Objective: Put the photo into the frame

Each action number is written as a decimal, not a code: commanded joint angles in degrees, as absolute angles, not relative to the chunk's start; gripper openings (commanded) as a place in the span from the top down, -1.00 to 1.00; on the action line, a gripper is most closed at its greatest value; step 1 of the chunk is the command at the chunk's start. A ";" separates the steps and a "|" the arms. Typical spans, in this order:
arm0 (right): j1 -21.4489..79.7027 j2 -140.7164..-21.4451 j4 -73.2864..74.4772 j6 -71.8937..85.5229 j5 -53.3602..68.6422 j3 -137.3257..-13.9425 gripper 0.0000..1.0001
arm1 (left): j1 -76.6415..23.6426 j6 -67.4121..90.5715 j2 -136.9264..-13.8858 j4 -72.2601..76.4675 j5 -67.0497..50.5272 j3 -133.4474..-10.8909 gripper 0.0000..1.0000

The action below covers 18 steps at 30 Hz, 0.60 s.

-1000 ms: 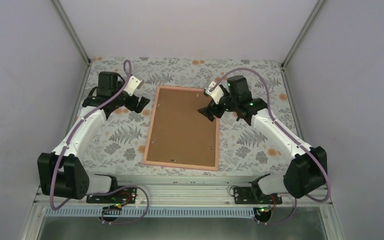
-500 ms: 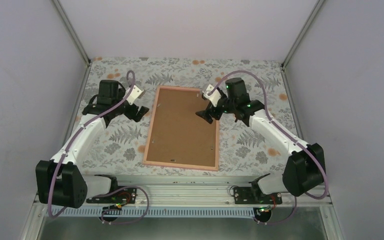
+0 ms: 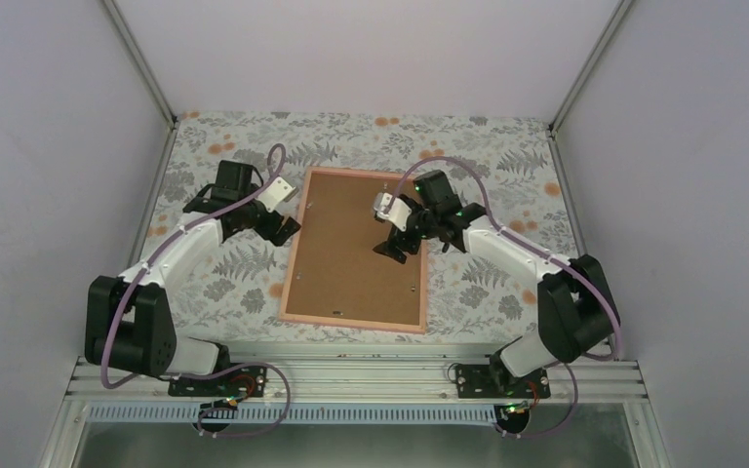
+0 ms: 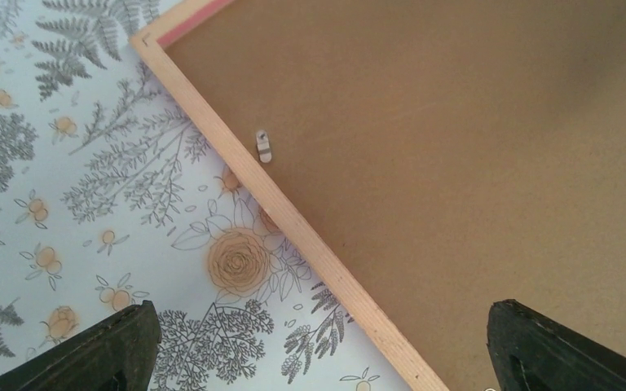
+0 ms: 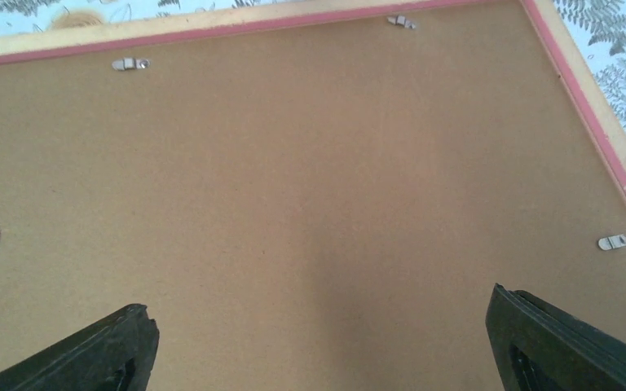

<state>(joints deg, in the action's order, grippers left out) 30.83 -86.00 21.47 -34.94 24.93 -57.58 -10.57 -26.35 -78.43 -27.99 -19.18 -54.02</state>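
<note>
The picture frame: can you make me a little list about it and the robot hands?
Frame: thin pink-orange rectangular picture frame, lying face down
Back: plain brown backing board, inside the frame
Clips: small metal tabs along the board's edges
Left gripper: open, above the frame's left edge
Right gripper: open, above the board
Photo: not in view

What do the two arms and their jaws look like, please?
Both the left arm and the right arm have white links between bulky black joints. A purple cable loops along each, a pale block sits at each wrist, and the jaws are black with flat, wedge-like tips.
</note>
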 commanded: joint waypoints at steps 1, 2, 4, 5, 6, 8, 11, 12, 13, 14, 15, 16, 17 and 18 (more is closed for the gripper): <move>31.89 -88.17 18.59 -37.12 21.90 -56.14 -1.00 | -10.99 -26.49 -79.62 -27.48 -16.24 -55.03 -1.00; 32.07 -88.56 18.48 -37.48 21.62 -56.04 -1.00 | -11.01 -26.54 -79.62 -27.12 -15.71 -54.88 -1.00; 32.29 -89.29 17.55 -37.80 20.96 -55.50 -1.00 | -11.05 -26.55 -80.10 -26.52 -15.32 -54.49 -1.00; 32.29 -89.81 16.93 -37.79 20.90 -55.27 -1.00 | -11.16 -26.40 -80.57 -26.57 -15.03 -54.60 -1.00; 32.38 -90.85 16.55 -37.79 20.87 -55.18 -1.00 | -11.18 -26.29 -81.16 -26.74 -15.02 -54.73 -1.00; 32.74 -92.59 15.98 -37.12 20.75 -55.47 -1.00 | -11.42 -26.59 -82.15 -27.05 -15.01 -54.44 -1.00; 34.35 -93.53 15.40 -36.95 19.90 -54.80 -1.00 | -12.05 -27.05 -81.85 -26.51 -14.41 -51.35 -1.00; 35.22 -93.14 15.03 -36.92 19.65 -53.74 -1.00 | -12.16 -27.38 -80.96 -26.46 -14.34 -50.08 -1.00; 36.37 -92.44 14.50 -36.91 19.63 -52.79 -1.00 | -12.41 -28.39 -79.92 -26.50 -14.43 -48.64 -1.00; 37.71 -91.79 14.02 -36.71 19.79 -51.80 -1.00 | -12.48 -29.27 -78.67 -26.35 -14.54 -47.05 -1.00; 39.60 -91.16 13.67 -36.67 19.71 -50.85 -1.00 | -12.52 -30.17 -77.39 -26.18 -14.47 -45.51 -1.00; 41.06 -90.66 13.11 -36.58 19.22 -49.95 -1.00 | -12.61 -30.96 -76.25 -25.84 -14.08 -44.01 -1.00; 42.30 -90.47 12.42 -36.64 18.77 -49.08 -1.00 | -12.70 -31.31 -75.67 -25.54 -13.37 -42.94 -1.00; 43.11 -90.70 11.79 -36.74 18.24 -48.56 -1.00 | -12.93 -31.37 -75.64 -25.60 -12.76 -42.42 -1.00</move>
